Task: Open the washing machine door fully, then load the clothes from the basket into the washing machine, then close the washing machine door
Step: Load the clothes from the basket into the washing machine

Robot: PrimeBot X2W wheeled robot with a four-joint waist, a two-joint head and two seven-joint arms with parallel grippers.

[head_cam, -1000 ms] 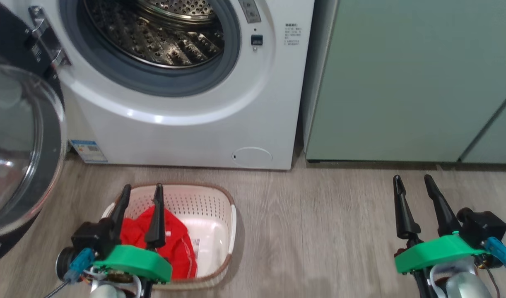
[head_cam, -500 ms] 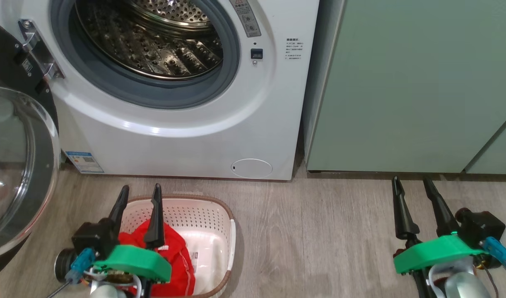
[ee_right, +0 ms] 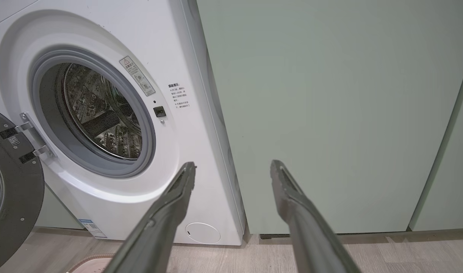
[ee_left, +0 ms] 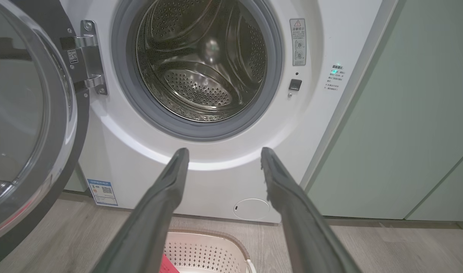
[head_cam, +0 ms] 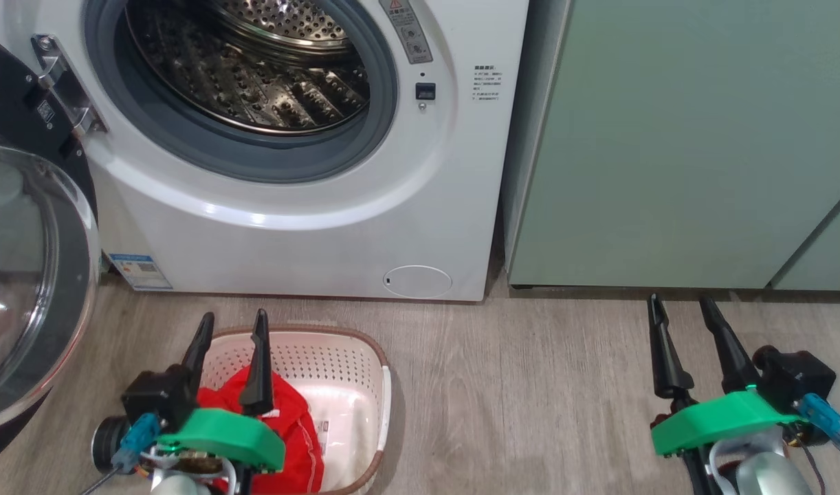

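washing machine door (head_cam: 28,275): swung open, left
clothes (head_cam: 293,426): in basket (head_cam: 355,354), near washing machine (head_cam: 310,234)
left gripper (head_cam: 233,323): fingers spread, empty, over basket
right gripper (head_cam: 678,304): fingers spread, empty

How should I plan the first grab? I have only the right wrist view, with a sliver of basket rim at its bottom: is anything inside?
Observer: Yes, bright red fabric clothes with white trim lie in the left part of the cream perforated plastic basket.
Operator: Which gripper is closer?
Observer: The left gripper, jaws open, hangs over the basket's left side.
Operator: And mine?
Observer: The right gripper is off to the right over grey wood-look floor, before the pale green cabinet.
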